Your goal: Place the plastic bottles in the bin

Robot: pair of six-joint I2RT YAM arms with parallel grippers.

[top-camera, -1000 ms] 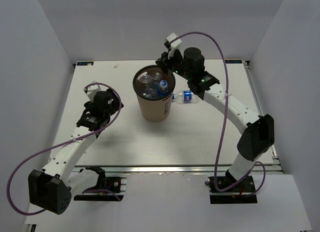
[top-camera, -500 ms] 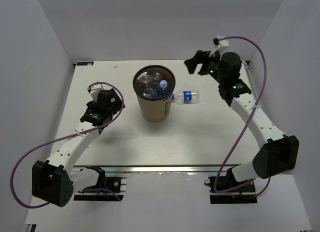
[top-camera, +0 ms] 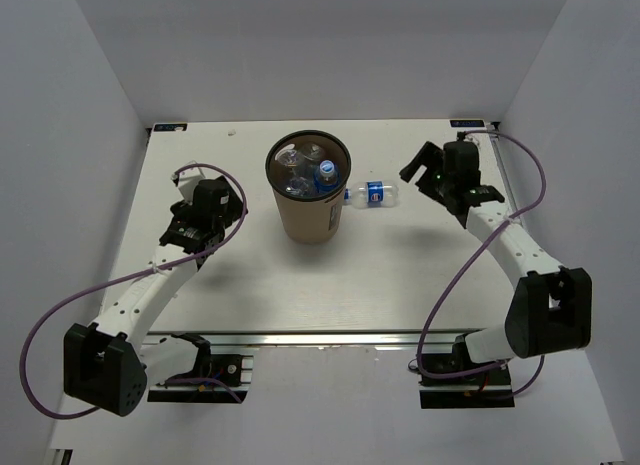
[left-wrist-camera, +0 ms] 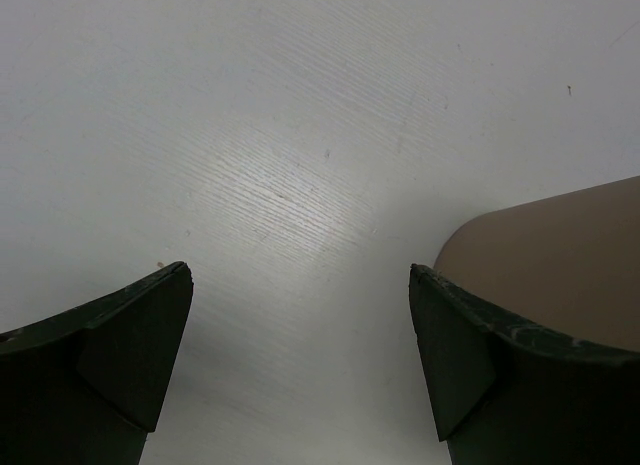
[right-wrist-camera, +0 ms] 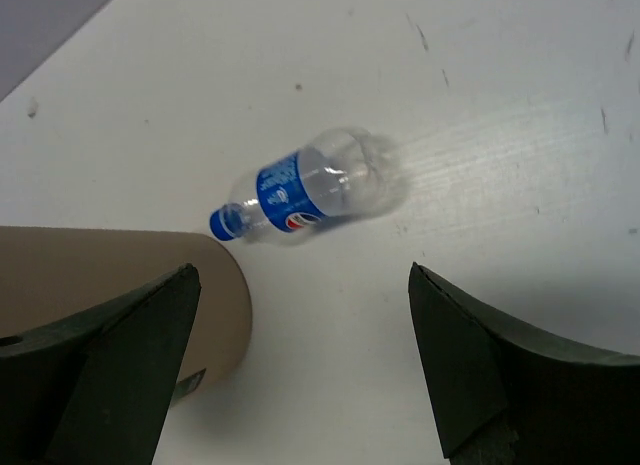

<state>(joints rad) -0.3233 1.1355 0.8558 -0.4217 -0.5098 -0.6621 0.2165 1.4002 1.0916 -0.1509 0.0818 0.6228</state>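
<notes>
One bottle [top-camera: 372, 194] lay on its side on the table [top-camera: 400, 275], just right of the bin [top-camera: 310, 223], long axis crosswise, cap end twd bin wall. Clear plastic, blue band. Other bottles [top-camera: 303, 170] sat inside the tall, tapering brown bin. Right gripper [right-wrist-camera: 302, 277] wide open & empty, beyond the bottle. Left gripper [left-wrist-camera: 300, 277] wide open & empty, left of bin, bare table between.

Lit brightly and evenly from above. Soft shadows beside the bin [top-camera: 310, 210]. Faint sheen across the table [left-wrist-camera: 300, 180]. Close-up fingers [right-wrist-camera: 110, 365] dark, soft-edged.
</notes>
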